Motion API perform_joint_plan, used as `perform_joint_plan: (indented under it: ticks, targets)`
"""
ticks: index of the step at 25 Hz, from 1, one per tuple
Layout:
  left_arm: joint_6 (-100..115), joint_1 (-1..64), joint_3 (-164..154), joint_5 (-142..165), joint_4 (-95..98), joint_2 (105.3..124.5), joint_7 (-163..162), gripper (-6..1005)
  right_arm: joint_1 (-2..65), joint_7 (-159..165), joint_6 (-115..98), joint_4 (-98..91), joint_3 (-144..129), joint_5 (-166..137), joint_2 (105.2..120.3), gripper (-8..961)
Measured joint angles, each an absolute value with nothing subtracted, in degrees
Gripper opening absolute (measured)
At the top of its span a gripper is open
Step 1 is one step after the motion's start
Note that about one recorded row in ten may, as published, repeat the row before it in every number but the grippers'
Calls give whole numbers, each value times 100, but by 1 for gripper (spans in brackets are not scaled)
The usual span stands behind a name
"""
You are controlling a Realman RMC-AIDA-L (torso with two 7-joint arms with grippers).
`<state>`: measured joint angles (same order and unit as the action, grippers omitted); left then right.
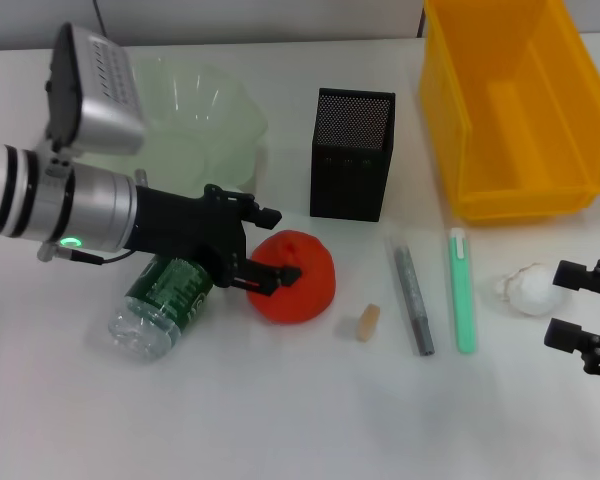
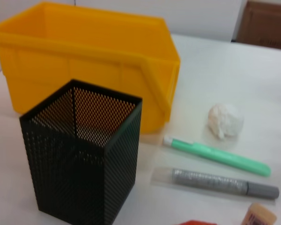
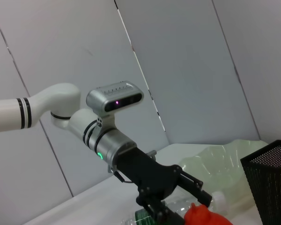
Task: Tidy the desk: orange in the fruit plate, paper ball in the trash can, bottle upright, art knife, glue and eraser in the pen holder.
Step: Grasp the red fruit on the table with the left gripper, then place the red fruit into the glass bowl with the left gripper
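Red-orange orange [image 1: 302, 280], bright yellow trash can [image 1: 460, 150], black mesh pen holder [image 1: 351, 155], pale green see-through fruit plate [image 1: 220, 120]. Bottle [image 1: 165, 300] has a dark green label, eraser [image 1: 368, 322] is tan, desk [image 1: 280, 420] plain white.

Left arm: extended from the left edge of the head view toward the centre, silver-and-white forearm roughly level, a green indicator lit on the wrist housing and a silver camera module mounted above it. Left end effector [image 1: 268, 250]: black, fingers spread apart, one finger [image 1: 260, 213] higher and farther back, the other [image 1: 272, 280] lower and nearer. The right wrist view confirms the fingers parted.

Right arm: only its tip visible at the right edge of the head view. Right end effector [image 1: 578, 308]: black, well above the worktop, fingers parted.
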<state>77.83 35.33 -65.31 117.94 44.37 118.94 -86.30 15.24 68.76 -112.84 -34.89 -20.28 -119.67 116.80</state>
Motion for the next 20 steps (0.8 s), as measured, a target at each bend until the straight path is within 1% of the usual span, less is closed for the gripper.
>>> perform_joint_plan:
  ticks: [8,14,20]
  targets:
    - [7532,3473,-7121,11684,4445,11909,-8327,786,1562,6881,-11266,-3472,-2020,-11971,11689,820]
    - [7517,3404,-7133,11430,4451,11907,-8258,597,1586,6882,-11272,-3470,-2016,-11971,11689,819]
    - [7646,3378,-7070,11225,4533,11882,-8256,312,1586,6888,-11299,-3472,-2010,-11952,11687,819]
